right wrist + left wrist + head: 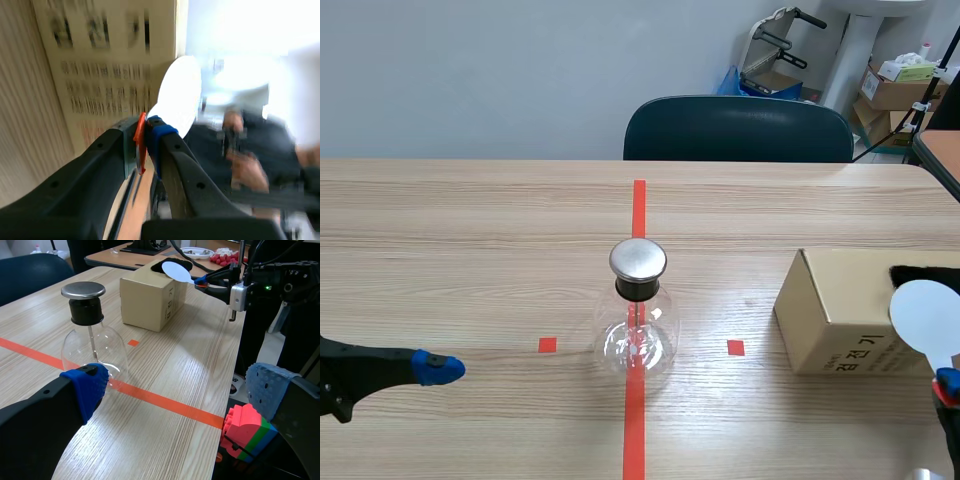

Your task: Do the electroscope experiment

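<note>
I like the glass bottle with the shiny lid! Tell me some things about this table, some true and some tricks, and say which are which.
1. The flask stands on the long red tape line. True.
2. The right end effector holds a round white paddle. True.
3. The left end effector is squeezing the flask. False: it is open and sits beside the flask, not touching it.
4. The flask has no lid. False: a shiny metal cap sits on top.
5. The cardboard box is stacked on the flask. False: it rests on the table, apart from the flask.
</note>
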